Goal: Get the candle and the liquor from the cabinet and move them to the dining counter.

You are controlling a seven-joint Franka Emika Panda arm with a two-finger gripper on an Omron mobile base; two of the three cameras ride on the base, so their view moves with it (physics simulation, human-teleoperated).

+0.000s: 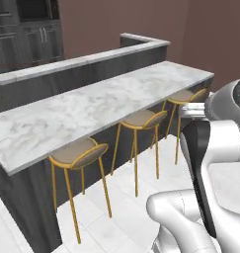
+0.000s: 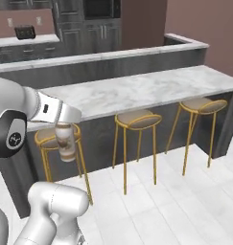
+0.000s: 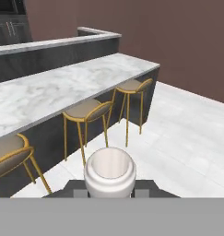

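Observation:
My gripper is shut on the candle, a cream-white jar with a brownish band that hangs from the hand in front of the leftmost stool. In the hand view the candle's round open mouth sits between the two dark fingertips. The dining counter is a long marble top with a raised back ledge, just ahead of the jar and slightly above it. It also runs across the left base view as a bare marble slab. The liquor is out of view.
Three gold-legged round stools stand along the counter's near side over white floor tiles. Dark grey kitchen units and a worktop carrying a toaster line the far wall. A brown wall closes the right side.

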